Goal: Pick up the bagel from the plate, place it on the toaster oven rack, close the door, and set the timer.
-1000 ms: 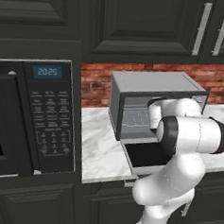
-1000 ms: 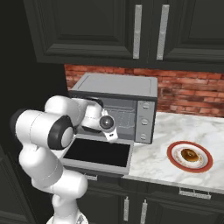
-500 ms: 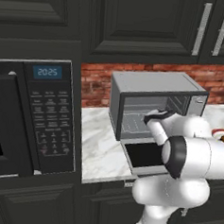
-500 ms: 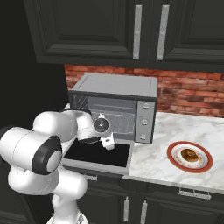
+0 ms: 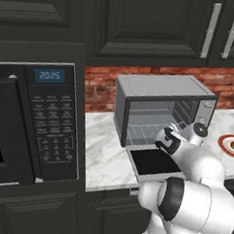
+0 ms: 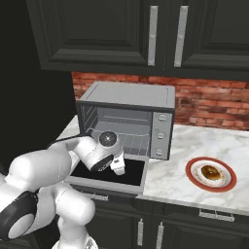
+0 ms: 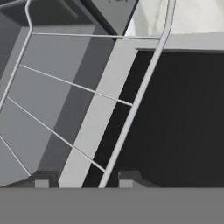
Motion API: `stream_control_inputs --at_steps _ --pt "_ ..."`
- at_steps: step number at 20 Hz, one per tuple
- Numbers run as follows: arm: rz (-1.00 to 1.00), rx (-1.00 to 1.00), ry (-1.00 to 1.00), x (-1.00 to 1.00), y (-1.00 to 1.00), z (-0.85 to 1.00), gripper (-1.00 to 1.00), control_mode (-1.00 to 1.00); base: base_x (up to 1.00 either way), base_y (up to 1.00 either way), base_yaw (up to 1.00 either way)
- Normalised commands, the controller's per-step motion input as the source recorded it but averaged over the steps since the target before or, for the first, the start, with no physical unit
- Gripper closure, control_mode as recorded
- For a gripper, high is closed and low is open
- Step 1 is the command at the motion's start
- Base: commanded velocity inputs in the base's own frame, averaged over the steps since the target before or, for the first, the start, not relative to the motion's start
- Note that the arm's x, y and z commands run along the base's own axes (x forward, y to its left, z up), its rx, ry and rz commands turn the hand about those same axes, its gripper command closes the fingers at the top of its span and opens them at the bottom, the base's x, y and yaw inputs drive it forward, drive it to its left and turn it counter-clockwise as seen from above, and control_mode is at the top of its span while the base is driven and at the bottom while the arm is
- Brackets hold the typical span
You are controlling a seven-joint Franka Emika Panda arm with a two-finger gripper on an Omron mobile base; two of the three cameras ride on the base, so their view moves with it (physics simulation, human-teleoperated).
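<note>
Left base view: the oven (image 5: 164,110) stood on the counter (image 5: 104,148) beside the microwave (image 5: 34,123), its door (image 5: 153,163) dropped flat so the rack (image 5: 147,133) could take a load; the arm's hand hung over that door. Right base view: the bagel (image 6: 210,171) lay on its plate (image 6: 211,174), well right of the oven, apart from the gripper (image 6: 118,168) above the door. Hand view: the fingertips (image 7: 127,178) stood apart with nothing between them, straddling the rack's front wire (image 7: 133,111) where it overhangs the dark glass
</note>
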Motion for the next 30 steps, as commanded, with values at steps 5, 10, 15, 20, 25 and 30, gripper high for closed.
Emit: stream_control_inputs --at_steps 5,10,15,20,25,30 --pt "0.00 0.09 0.03 -0.43 -0.29 0.22 -1.00 -1.00 0.00 0.00 0.00" --pt "0.00 0.17 0.00 -0.48 -0.23 1.00 -1.00 -1.00 0.00 0.00 0.00" --pt "0.00 0.14 0.00 -0.56 -0.19 0.82 -1.00 -1.00 0.00 0.00 0.00" --pt "0.00 0.07 0.05 -0.57 -0.62 0.34 -1.00 -1.00 0.00 0.00 0.00" --pt "0.00 0.06 0.04 -0.31 -0.98 0.02 -1.00 -1.00 0.00 0.00 0.00" --pt "0.00 0.07 0.00 -0.01 -1.00 0.00 -1.00 -1.00 0.00 0.00 0.00"
